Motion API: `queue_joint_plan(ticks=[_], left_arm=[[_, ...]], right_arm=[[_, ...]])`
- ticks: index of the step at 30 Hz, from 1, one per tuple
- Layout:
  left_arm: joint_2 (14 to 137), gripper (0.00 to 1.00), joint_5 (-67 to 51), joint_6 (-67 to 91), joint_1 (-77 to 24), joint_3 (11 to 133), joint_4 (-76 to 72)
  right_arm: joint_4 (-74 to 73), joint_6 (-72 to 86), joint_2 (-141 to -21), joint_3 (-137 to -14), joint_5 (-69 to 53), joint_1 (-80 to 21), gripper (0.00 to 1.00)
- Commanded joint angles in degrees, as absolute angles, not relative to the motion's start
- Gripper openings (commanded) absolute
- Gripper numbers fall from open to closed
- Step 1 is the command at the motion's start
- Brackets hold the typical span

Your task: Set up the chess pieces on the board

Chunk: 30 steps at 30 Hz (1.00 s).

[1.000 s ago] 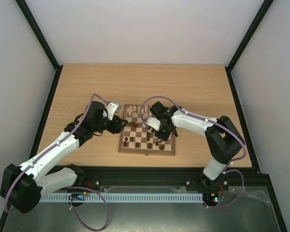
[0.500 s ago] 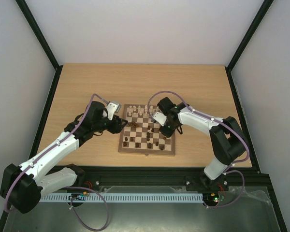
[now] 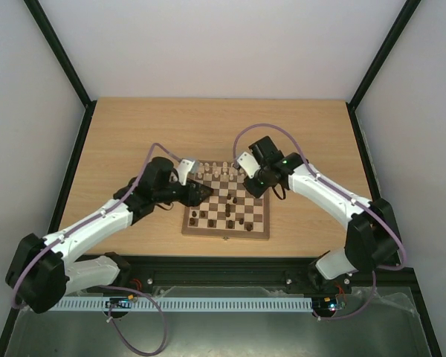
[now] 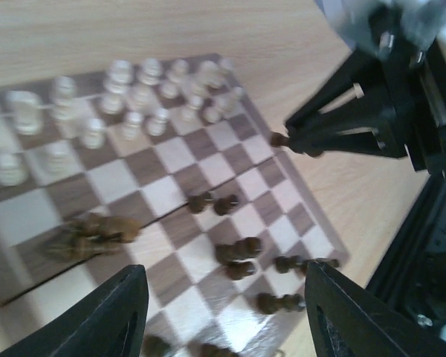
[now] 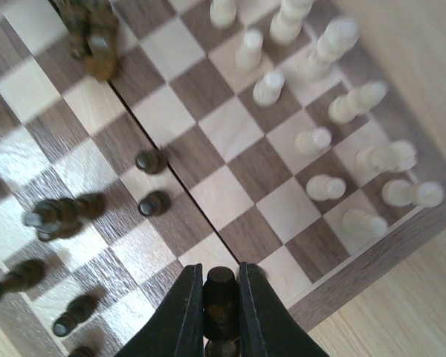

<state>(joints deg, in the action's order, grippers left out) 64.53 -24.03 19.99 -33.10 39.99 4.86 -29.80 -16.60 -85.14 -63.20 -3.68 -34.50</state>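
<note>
The board (image 3: 224, 233) lies in the middle of the table. Pale chess pieces (image 5: 312, 140) stand in rows along its far edge. Dark chess pieces (image 5: 154, 202) are scattered over the near half, some upright and some lying down. My right gripper (image 5: 221, 296) is shut on a dark brown piece (image 5: 221, 284), held above the squares near the board's right border (image 5: 401, 238). From the left wrist, that gripper (image 4: 297, 141) shows with the piece (image 4: 279, 139) at its tips. My left gripper (image 4: 227, 312) hangs open over dark pieces (image 4: 238, 253) with nothing between its fingers.
Two dark pieces (image 5: 97, 37) lie together on the left part of the board, near the pale rows. Bare wooden tabletop (image 3: 208, 126) surrounds the board. A black frame rail (image 3: 245, 260) runs along the near edge.
My right gripper has shut on a dark piece and carried it up and toward the far right of the board. My left gripper has moved right, over the board's left side.
</note>
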Motion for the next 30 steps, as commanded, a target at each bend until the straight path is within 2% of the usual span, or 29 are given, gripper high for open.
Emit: queue_joint_plan(ticks=[1, 9, 18, 24, 30], left_arm=[[67.6, 0.6, -25.9, 25.4, -39.0, 40.0, -5.6], [69.3, 0.61, -24.1, 28.0, -43.2, 32.9, -23.5], [71.4, 0.64, -25.2, 20.1, -43.9, 21.7, -53.8], [74.4, 0.63, -27.9, 13.2, -43.9, 22.3, -57.8], [78.1, 0.61, -29.2, 9.1, -44.0, 25.6, -57.7]], right_arm=[[-30.9, -13.9, -81.9, -66.0, -7.2, -34.3, 0.04], [-29.6, -11.6, -76.6, -67.0, -13.5, -34.2, 0.03], [-35.3, -10.4, -77.1, -73.8, -28.1, -34.2, 0.05], [-38.0, -11.9, -77.8, -74.2, -34.7, -34.2, 0.06], [-38.1, -12.2, -78.5, -73.2, -36.3, -34.2, 0.06]])
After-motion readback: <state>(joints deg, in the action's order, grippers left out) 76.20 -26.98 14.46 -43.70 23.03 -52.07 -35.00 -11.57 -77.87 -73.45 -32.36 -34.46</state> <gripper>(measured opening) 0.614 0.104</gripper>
